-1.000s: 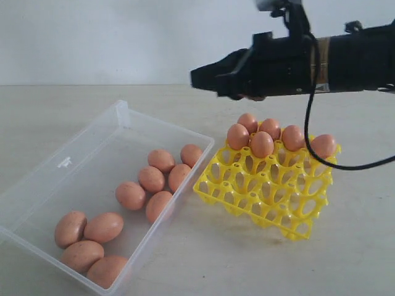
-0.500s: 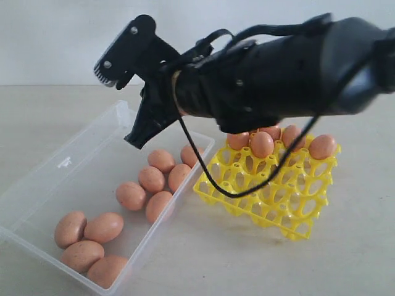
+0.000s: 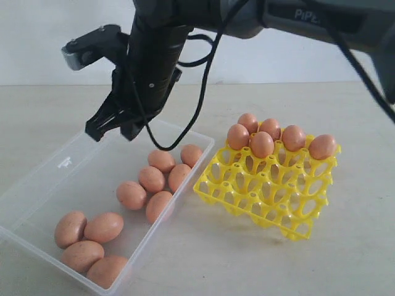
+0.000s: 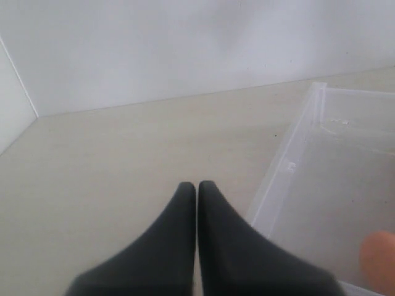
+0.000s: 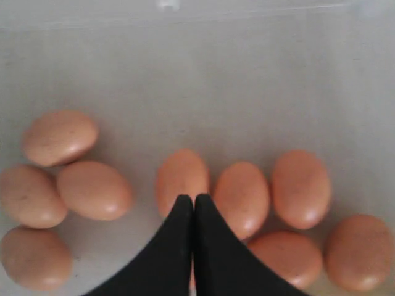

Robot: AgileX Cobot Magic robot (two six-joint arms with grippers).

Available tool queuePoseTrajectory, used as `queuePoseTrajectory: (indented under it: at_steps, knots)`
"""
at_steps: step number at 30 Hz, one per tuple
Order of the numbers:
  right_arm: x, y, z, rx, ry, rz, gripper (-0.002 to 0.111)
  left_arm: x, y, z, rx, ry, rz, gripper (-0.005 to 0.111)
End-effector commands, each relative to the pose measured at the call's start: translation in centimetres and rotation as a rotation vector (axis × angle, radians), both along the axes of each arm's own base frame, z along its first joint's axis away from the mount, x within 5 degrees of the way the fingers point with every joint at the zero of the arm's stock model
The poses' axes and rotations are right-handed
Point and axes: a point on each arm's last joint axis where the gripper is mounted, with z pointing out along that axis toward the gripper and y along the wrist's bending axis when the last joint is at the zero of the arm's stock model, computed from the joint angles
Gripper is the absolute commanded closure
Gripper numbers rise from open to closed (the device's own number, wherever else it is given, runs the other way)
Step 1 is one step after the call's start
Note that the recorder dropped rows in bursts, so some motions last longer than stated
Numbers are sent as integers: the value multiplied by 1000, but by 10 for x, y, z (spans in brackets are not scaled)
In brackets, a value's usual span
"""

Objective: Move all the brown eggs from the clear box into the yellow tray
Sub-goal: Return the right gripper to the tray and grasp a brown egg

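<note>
With my right gripper (image 3: 113,128) pinched together and empty above the clear box (image 3: 86,172), I see the nearest brown egg (image 5: 181,176) just beyond its tips, long axis in line with them, so the jaws must part first.

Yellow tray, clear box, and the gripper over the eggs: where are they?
yellow tray (image 3: 265,203), exterior view, empty front cups.
clear box (image 3: 92,179), exterior view, bare floor.
right gripper (image 5: 194,201), right wrist view, where its shut fingertips meet.
</note>
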Motion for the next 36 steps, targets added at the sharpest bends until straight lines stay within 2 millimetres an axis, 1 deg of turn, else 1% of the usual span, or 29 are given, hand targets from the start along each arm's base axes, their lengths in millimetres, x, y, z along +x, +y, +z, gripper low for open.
queuePoseTrajectory:
  at_steps: [1, 2, 3, 4, 6, 8, 10, 13, 16, 21, 22, 25, 28, 31, 32, 33, 34, 35, 36]
  knots:
    - [-2, 5, -13, -5, 86, 50, 108, 0, 0, 0, -8, -6, -5, 105]
    - [-1, 6, -18, -12, 95, 50, 105, 0, 0, 0, -8, -6, -5, 105]
    - [-1, 6, -18, -10, 98, 50, 100, 0, 0, 0, -8, -6, -5, 105]
    - [-1, 7, -23, -16, 102, 54, 93, 0, 0, 0, -8, -6, -5, 105]
    - [0, 9, -27, -13, 104, 60, 77, 0, 0, 0, -8, -6, -5, 105]
    - [2, 10, -31, -7, 102, 55, 58, 0, 0, 0, -8, -6, -5, 105]
    - [3, 12, -35, 0, 106, 46, 47, 0, 0, 0, -8, -6, -5, 105]
    - [6, 14, -44, 4, 125, -3, 46, 0, 0, 0, -8, -6, -5, 105]
    - [7, 16, -52, -2, 137, -14, 46, 0, 0, 0, -8, -6, -5, 105]
    - [9, 18, -78, -38, 195, -43, 46, 0, 0, 0, -8, -6, -5, 105]
    - [9, 18, -79, -37, 201, -43, 46, 0, 0, 0, -8, -6, -5, 105]
    - [11, 22, -90, -25, 206, -55, 46, 0, 0, 0, -8, -6, -5, 105]
    - [12, 24, -111, -39, 244, -63, 46, 0, 0, 0, -8, -6, -5, 105]
    - [13, 25, -118, -43, 256, -76, 46, 0, 0, 0, -8, -6, -5, 105]
    - [13, 25, -119, -43, 261, -85, 50, 0, 0, 0, -8, -6, -5, 105]
    - [12, 24, -119, -50, 269, -85, 57, 0, 0, 0, -8, -6, -5, 105]
    - [10, 23, -119, -61, 283, -80, 78, 0, 0, 0, -8, -6, -5, 105]
    - [9, 23, -118, -66, 290, -77, 89, 0, 0, 0, -8, -6, -5, 105]
    - [8, 22, -117, -76, 300, -73, 109, 0, 0, 0, -8, -6, -5, 105]
